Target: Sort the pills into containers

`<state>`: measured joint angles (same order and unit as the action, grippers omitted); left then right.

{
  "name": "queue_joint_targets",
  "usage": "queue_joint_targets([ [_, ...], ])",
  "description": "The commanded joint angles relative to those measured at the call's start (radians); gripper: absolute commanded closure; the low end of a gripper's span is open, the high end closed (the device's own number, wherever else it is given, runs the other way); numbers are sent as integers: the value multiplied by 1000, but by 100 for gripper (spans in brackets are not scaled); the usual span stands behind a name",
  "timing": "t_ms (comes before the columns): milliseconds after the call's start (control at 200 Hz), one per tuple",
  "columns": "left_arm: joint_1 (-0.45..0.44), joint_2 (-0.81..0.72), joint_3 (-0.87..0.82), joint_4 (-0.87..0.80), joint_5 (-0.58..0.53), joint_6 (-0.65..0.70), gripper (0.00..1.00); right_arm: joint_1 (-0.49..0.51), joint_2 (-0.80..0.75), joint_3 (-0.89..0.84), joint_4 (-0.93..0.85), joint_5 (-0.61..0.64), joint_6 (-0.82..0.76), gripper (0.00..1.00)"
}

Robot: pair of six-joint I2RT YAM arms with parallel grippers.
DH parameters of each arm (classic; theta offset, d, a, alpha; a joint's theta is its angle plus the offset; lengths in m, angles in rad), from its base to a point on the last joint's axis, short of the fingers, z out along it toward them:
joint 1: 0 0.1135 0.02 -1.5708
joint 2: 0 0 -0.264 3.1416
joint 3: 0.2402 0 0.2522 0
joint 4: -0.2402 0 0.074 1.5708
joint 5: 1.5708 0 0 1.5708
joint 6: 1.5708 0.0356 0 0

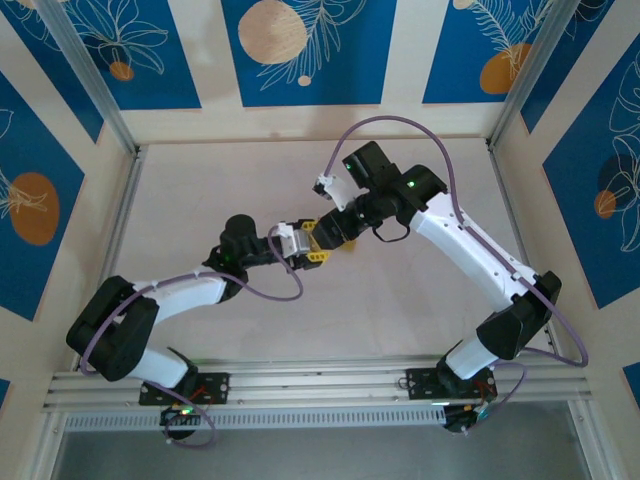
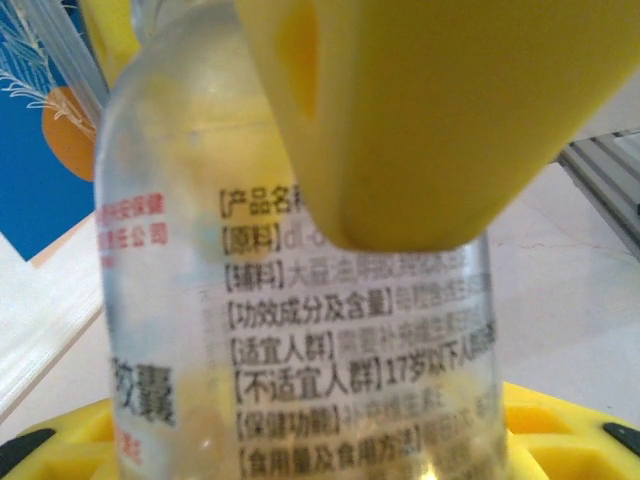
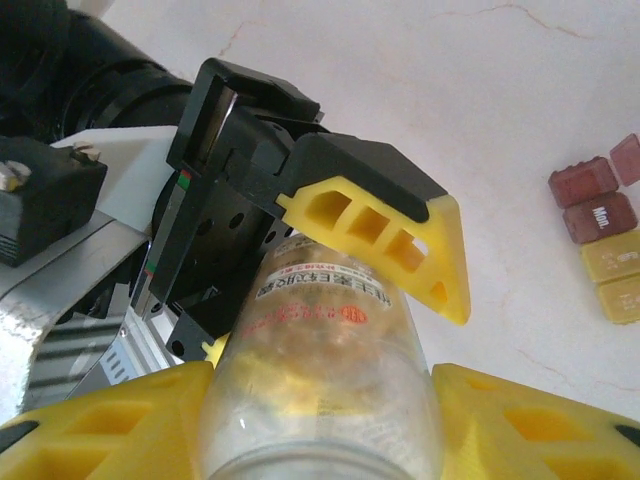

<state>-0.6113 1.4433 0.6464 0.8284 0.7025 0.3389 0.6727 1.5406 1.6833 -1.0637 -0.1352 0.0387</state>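
Bright, even light, soft shadows; the clear vial [image 2: 300,350] blurs at close range.

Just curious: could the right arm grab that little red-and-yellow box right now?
Probably not yet: the right fingers are around the clear bottle, which the left fingers also hold. The box lies uncovered nearby.

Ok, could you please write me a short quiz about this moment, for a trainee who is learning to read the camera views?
1. True or false: the pill box is held in the right gripper.
2. Which thing do the left gripper and the right gripper both clamp? A: a clear bottle with a printed label. B: a folded cloth. C: a spoon.
3. Fill in: the pill box has dark red cells and ___ cells.

Key
1. False: it lies on the table, apart from both grippers.
2. A.
3. Yellow-tan.
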Motion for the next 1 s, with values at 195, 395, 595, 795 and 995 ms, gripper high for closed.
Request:
queue_joint_targets([
  [195,5,39,-15,83,-6,-68,83,-34,-71,29,19,45,37,37],
  [395,5,68,-25,135,-28,-105,99,-39,-116,30,28,74,51,36],
  [595,8,108,-35,275,-97,-242,100,-26,-176,-14,155,194,96,36],
  [795,19,156,-71,515,-216,-463,100,-18,-203,-75,346,254,166,36],
  [995,48,155,-44,464,-283,-605,100,-4,-145,-74,466,299,243,36],
])
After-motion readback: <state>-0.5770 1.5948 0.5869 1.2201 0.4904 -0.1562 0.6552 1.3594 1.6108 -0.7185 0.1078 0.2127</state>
